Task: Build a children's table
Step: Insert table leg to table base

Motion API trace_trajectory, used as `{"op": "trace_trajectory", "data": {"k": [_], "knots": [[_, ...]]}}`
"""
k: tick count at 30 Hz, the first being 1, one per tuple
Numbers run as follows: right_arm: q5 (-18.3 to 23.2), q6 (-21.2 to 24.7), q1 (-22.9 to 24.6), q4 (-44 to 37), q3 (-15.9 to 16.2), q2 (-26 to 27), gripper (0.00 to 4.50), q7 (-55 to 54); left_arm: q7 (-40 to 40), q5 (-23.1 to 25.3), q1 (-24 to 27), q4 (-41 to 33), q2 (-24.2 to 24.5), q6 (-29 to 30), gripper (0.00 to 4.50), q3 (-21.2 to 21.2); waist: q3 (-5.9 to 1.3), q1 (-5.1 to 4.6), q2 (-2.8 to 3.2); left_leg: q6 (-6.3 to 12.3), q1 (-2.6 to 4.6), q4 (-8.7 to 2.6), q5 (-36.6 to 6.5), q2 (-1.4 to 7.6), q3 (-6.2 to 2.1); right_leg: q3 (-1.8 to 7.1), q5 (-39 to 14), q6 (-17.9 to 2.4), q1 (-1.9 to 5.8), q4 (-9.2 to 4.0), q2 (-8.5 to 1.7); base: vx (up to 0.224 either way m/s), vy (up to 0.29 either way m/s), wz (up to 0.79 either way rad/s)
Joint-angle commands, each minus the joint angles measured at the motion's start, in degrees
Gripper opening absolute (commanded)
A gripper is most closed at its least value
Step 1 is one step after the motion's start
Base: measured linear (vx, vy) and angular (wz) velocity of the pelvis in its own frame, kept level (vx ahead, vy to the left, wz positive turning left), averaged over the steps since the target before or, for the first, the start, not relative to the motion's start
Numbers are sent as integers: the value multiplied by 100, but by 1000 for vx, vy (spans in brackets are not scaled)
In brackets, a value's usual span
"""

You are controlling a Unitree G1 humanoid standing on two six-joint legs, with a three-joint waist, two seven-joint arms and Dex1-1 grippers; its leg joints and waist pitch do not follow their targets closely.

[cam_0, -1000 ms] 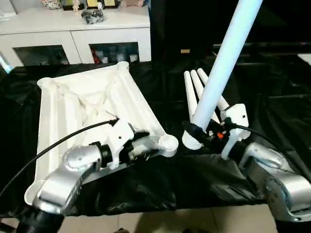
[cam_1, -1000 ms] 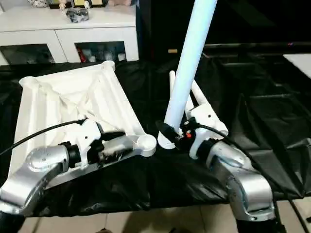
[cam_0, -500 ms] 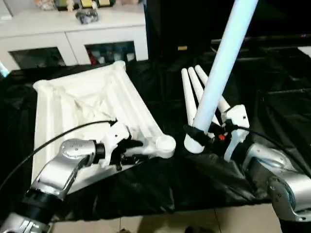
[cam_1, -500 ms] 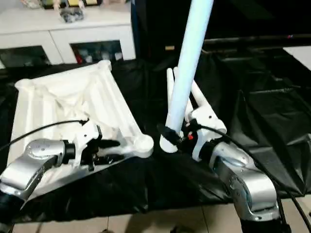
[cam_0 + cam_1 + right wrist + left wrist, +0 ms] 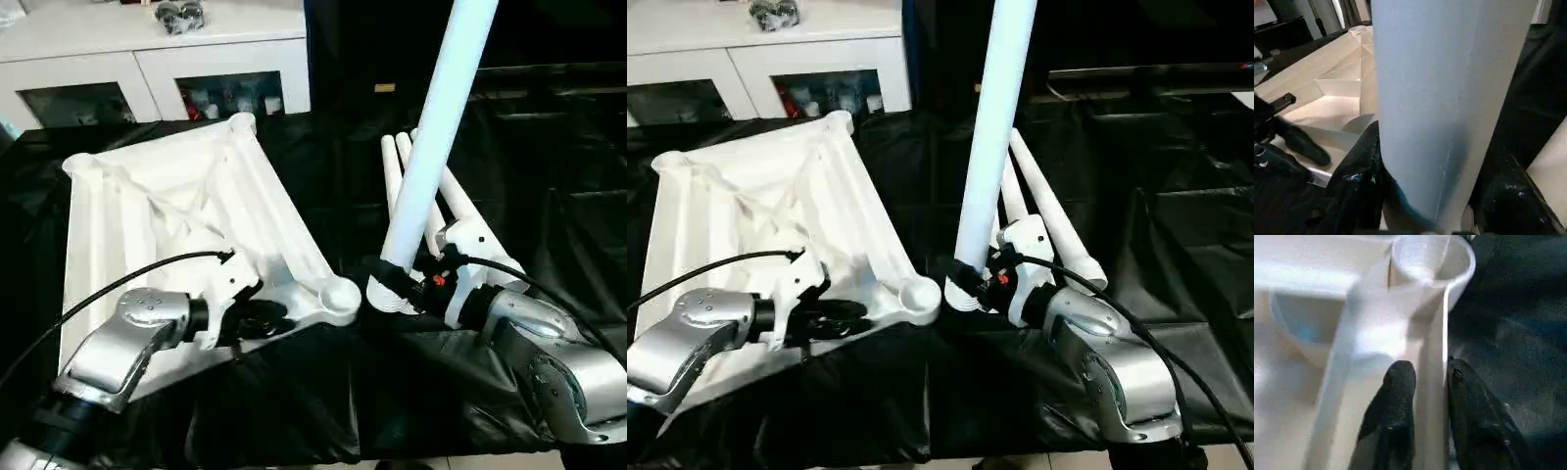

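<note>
Head view: black sheet (image 5: pixel 549 196), white cabinet (image 5: pixel 147 59).

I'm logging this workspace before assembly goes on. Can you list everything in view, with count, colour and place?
Tabletop: one, white, ribbed underside up, on the black sheet, left.
Corner socket: one, white, tabletop's near corner.
Held leg: one, white, upright beside that socket.
Loose legs: at least two, white, lying behind the held leg.
Black sheet: one, covers the work surface.
Cabinet: one, white, glass doors, at the back.
Left gripper: jaws astride the tabletop's edge rib.
Right gripper: jaws shut on the held leg's lower end.
</note>
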Motion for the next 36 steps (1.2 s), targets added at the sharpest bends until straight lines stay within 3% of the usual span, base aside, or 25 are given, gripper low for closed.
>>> {"op": "trace_trajectory", "data": {"k": [1, 3, 8, 10, 13, 17, 19, 23, 30, 34, 36], "knots": [[0, -78, -109, -28, 59, -26, 188, 71, 15, -69, 91, -305, 121, 178, 80, 99, -437, 59, -83, 734, -45, -318, 222, 189, 34, 326, -394, -1255, 425, -284, -335, 0, 0, 0], [-5, -85, -118, -15, 69, -31, 188, 76, 25, -117, 140, -434, 136, 217, 48, 126, -381, 86, -80, 501, -7, -362, -384, 208, 67, 336, -1286, -1072, 383, -377, -323, 0, 0, 0], [-19, -84, -121, -22, 104, -22, 188, 81, 54, 2, 292, -695, 240, 55, 13, 79, -329, 137, -133, 177, 48, -432, -953, 220, 123, 371, -2282, -655, 338, -463, -306, 0, 0, 0], [-23, -72, -116, -30, 137, -2, 188, 92, 179, 82, 331, -724, 208, 24, 4, 88, -336, 150, -183, 138, 59, -443, -937, 224, 132, 394, -2296, -592, 327, -463, -302, 0, 0, 0], [-29, -60, -106, -49, 186, 16, 188, 109, 278, 137, 361, -713, 173, -1, 0, 70, -352, 157, -165, 107, 56, -450, -876, 223, 139, 419, -2096, -602, 317, -447, -287, 0, 0, 0], [-39, -57, -138, -33, 229, 38, 188, 115, 445, 262, 355, -584, 64, -154, 0, 10, -376, 155, -206, 78, 44, -453, -912, 222, 135, 431, -1871, -645, 333, -423, -282, 0, 0, 0], [-23, -36, -202, -5, 226, 27, 188, 136, 417, 339, 367, -545, 43, -276, 0, -90, -378, 156, -270, 108, 34, -452, -872, 219, 144, 437, -1843, -653, 336, -427, -282, 0, 0, 0], [-1, -13, -228, -18, 231, 28, 188, 140, 395, 345, 412, -570, 45, -388, 0, -96, -381, 174, -258, 110, 36, -446, -821, 216, 149, 442, -1902, -641, 327, -423, -290, 0, 0, 0], [-23, -46, -278, 57, 311, 50, 188, 165, 455, -193, 391, -861, -257, -201, 73, 282, -400, 211, -275, 109, 19, -437, -704, 226, 153, 443, -1523, -799, 341, -377, -290, 0, 0, 0], [-46, -76, -310, 104, 357, 97, 188, 145, 369, -25, 382, -777, -146, -302, 116, 123, -397, 208, -267, 130, 13, -436, -690, 214, 155, 443, -1529, -761, 346, -387, -281, 0, 0, 0], [-57, -96, -323, 122, 368, 113, 188, 139, 407, 164, 368, -633, -107, -443, 116, 32, -398, 208, -261, 117, 25, -441, -714, 218, 151, 444, -1568, -732, 341, -389, -276, 0, 0, 0]]}}
